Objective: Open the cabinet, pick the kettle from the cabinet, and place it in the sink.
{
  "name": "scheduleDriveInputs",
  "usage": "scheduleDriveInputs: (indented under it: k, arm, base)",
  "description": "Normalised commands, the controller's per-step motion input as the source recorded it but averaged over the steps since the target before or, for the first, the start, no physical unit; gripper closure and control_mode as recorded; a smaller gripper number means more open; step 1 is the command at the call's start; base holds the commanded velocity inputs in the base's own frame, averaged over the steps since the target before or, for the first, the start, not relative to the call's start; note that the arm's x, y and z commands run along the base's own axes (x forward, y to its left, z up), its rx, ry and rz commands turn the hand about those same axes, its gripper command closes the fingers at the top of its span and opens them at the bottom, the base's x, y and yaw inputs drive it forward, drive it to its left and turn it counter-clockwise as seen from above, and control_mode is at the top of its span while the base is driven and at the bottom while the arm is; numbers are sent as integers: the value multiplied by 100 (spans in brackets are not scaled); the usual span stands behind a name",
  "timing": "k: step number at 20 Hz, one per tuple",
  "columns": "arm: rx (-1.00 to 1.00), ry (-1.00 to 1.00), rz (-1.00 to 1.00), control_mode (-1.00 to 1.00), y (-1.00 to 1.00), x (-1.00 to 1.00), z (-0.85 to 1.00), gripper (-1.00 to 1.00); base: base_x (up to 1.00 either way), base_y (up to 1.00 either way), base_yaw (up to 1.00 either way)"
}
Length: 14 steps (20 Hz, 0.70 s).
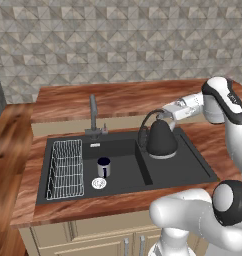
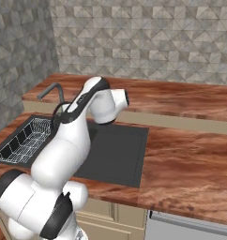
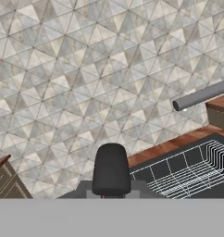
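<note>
The glossy black kettle (image 1: 161, 141) is held upright over the flat drainboard on the right of the matte black sink (image 1: 193, 167); I cannot tell whether it touches. My gripper (image 1: 166, 114) reaches in from the right and is shut on the top of the kettle's looped handle (image 1: 144, 126). In the hand view the fingers (image 3: 111, 169) are held apart by the dark kettle handle and point at the tiled wall. From the right base view the sink (image 2: 120, 150) is partly hidden behind the white arm. Beige cabinet fronts are in view below the counter.
A dark grey faucet (image 1: 93, 116) stands behind the sink's left basin, which holds a wire rack (image 1: 65, 169), a small pale mug with a dark inside (image 1: 103, 167) and the drain (image 1: 98, 183). Reddish wood countertop (image 2: 190, 159) stretches to the right; a raised ledge (image 1: 123, 100) runs along the tiled wall.
</note>
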Motion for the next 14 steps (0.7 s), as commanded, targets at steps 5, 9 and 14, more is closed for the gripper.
scheduleDriveInputs:
  k: [5, 9, 14]
  arm:
    - [12, -5, 1, -100, 19, 7, -19, 100]
    - [10, -6, 0, -100, 20, 7, -22, 100]
    - [6, -4, 0, -100, 15, 12, -16, 100]
  base:
    - [0, 0, 0]
    - [0, 0, 0]
    - [0, 0, 0]
